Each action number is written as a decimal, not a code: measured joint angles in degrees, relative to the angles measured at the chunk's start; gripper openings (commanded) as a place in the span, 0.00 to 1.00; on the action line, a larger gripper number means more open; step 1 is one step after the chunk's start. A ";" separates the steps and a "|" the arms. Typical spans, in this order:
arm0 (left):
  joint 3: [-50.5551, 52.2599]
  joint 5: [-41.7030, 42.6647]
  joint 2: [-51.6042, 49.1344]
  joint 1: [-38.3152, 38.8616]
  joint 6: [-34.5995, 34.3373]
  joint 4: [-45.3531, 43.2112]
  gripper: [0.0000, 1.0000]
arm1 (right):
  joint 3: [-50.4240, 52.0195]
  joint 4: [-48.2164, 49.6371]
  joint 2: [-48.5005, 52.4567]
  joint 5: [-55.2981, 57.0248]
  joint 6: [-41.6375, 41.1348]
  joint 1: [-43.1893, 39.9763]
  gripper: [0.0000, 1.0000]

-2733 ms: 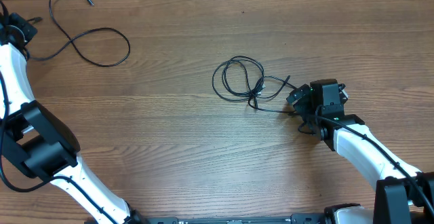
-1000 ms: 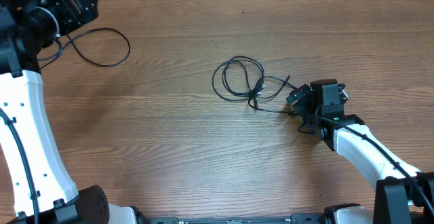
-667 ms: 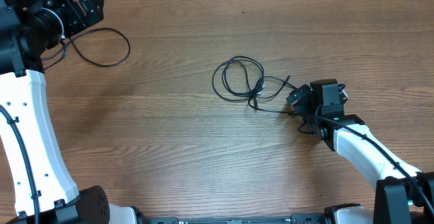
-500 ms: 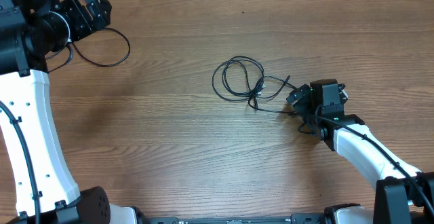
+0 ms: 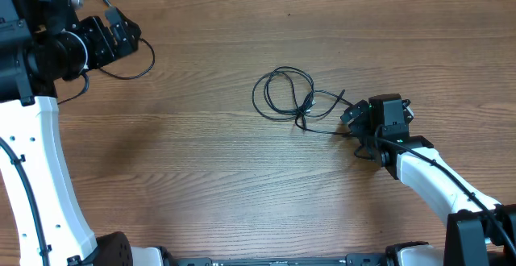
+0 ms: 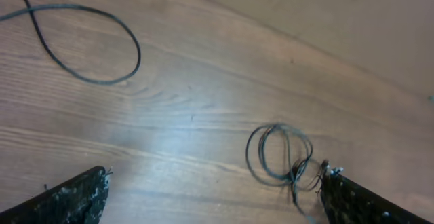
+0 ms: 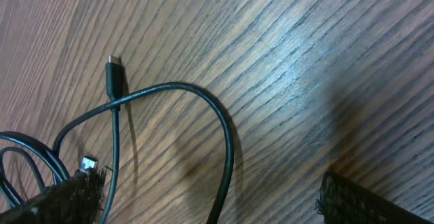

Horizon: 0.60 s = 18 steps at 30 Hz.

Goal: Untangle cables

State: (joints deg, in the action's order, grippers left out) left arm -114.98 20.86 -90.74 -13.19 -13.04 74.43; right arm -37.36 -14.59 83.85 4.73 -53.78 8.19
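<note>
Right now the tangle of cables (image 5: 287, 95) lies on the table (image 5: 242, 185) as a few overlapping thin black loops, pinched together at a small knot on its near right side. From that knot a couple of strands trail off to the right.

Just to the right of the tangle sits the right end effector (image 5: 353, 126), low over the wood with its fingers spread wide. In its own wrist view, one strand (image 7: 227, 149) arches up and then runs down between the two fingers (image 7: 71, 198), which are not clamped on it. A dark plug (image 7: 113, 71) lies flat on the wood beyond that arch, with its cord crossing under it, and a small pale tip (image 7: 88, 163) shows beside the left finger.

Well off to the left of the tangle, toward the far edge, the left end effector (image 5: 121, 34) hangs above the table, its jaws also parted wide and holding nothing. A loose cable (image 5: 151, 63) curls out from beneath it as a single open loop, well apart from the tangle. The left wrist view looks down on both: that loop (image 6: 138, 51) on the side away from the tangle (image 6: 298, 173), bare wood between them.
</note>
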 measured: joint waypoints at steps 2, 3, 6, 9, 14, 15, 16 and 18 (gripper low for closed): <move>0.00 -0.07 0.44 0.00 1.18 1.07 1.00 | 0.00 0.02 0.00 0.00 -0.02 0.00 1.00; 0.00 -0.09 0.85 0.00 1.57 1.09 1.00 | 0.00 0.00 0.00 0.00 0.00 0.00 1.00; 0.00 -0.07 2.73 0.00 2.58 1.46 1.00 | 0.00 0.04 0.00 0.02 0.00 0.00 1.00; 0.00 -0.09 4.76 0.00 2.97 2.23 1.00 | 0.00 0.00 0.00 0.02 0.02 0.00 1.00; 0.00 -0.07 7.96 0.00 3.21 2.73 1.00 | 0.00 0.02 0.02 0.00 -0.02 0.00 1.00; 0.00 -0.09 8.66 0.00 3.28 3.13 0.99 | 0.00 0.00 0.00 0.00 0.00 0.00 1.00; 0.00 -0.09 9.29 0.00 3.61 3.72 1.00 | 0.00 0.00 0.00 0.00 0.00 0.00 1.00; 0.00 -0.09 10.86 0.00 4.20 4.52 0.99 | 0.00 0.00 0.00 0.02 0.00 0.00 1.00</move>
State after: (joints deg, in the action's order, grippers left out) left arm -114.98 20.78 -79.88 -13.19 -8.84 78.96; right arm -37.36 -14.59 83.85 4.75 -53.78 8.19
